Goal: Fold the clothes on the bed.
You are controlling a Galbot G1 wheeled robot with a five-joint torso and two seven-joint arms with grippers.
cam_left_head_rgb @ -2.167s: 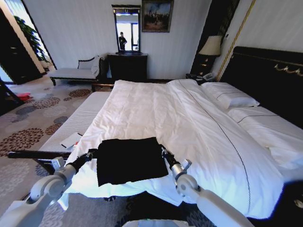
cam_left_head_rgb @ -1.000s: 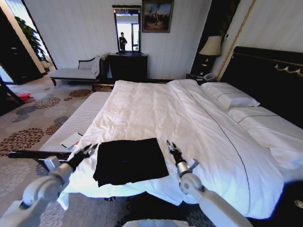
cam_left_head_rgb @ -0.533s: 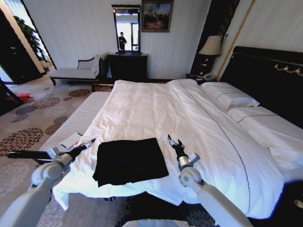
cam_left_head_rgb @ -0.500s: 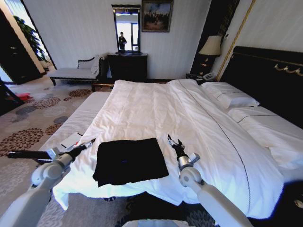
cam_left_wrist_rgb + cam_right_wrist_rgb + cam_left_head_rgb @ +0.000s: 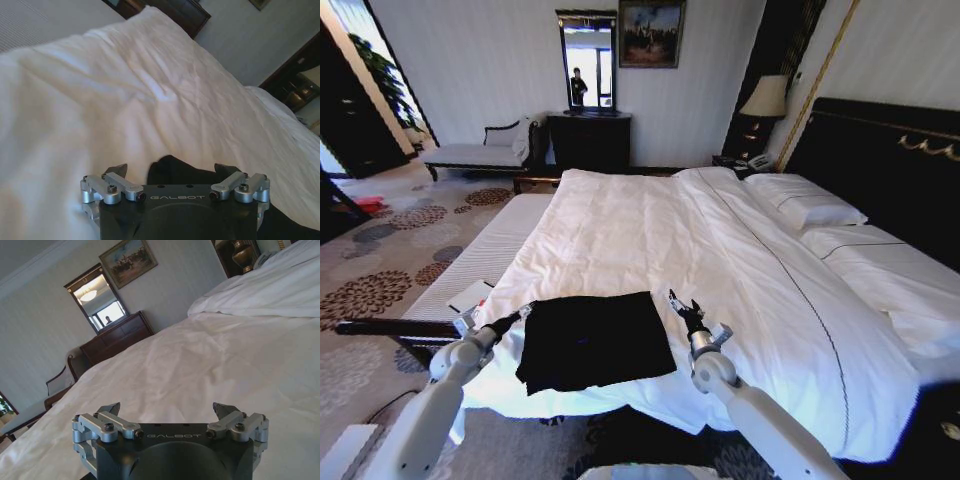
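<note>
Two grippers, left gripper (image 5: 523, 314) and right gripper (image 5: 682, 307), fingers spread, empty, flanking black T-shirt (image 5: 595, 338) on bed (image 5: 650, 230) near foot edge. Seemingly between folds; next, regrasp edges.

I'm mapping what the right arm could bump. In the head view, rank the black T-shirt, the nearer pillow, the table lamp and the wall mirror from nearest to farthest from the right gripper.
From the right gripper:
1. Black T-shirt, just to its left.
2. Nearer pillow, up the bed on the right.
3. Table lamp, beyond that pillow.
4. Wall mirror, on the far wall.
</note>
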